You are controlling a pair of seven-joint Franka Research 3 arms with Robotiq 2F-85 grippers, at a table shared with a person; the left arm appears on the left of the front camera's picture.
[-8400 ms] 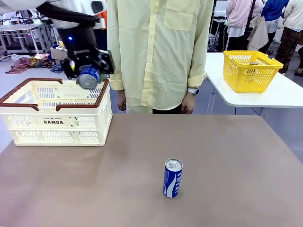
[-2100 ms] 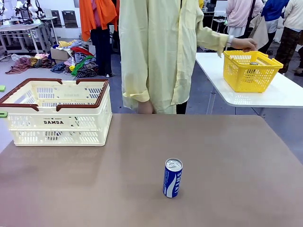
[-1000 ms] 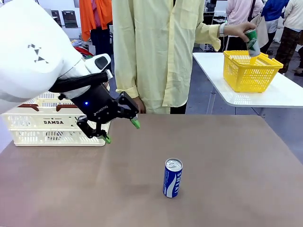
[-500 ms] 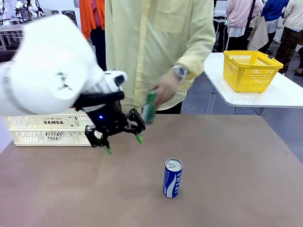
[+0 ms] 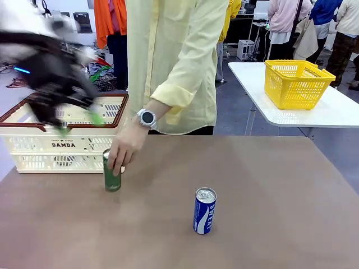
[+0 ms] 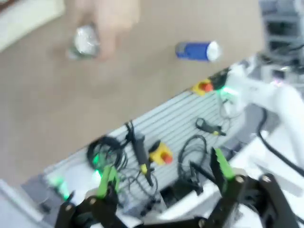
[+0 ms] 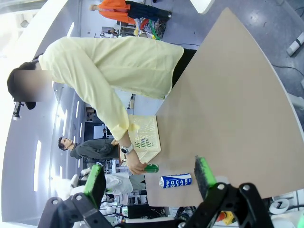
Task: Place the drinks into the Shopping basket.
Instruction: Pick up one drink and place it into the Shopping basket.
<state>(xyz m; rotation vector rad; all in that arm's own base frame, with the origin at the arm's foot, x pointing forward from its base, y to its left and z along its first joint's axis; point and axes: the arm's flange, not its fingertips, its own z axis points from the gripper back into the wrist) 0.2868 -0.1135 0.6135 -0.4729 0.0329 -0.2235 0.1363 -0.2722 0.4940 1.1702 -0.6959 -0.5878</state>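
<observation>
Now the person's hand (image 5: 126,150) has stood a green can (image 5: 112,178) at ten o'clock of the blue can (image 5: 205,210): two drinks await both arms' open, empty jaws.

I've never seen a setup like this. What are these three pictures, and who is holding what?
Three cameras caught one moment. The front view looks across a brown table at a person. The other two cameras ride on the robot arms' wrists, looking along each two-finger claw. The left gripper, blurred, hangs open near the cream shopping basket; the right gripper is open too, and both hold nothing. The person's hand grips the top of a green can standing on the table; a blue can stands alone nearer the camera.
</observation>
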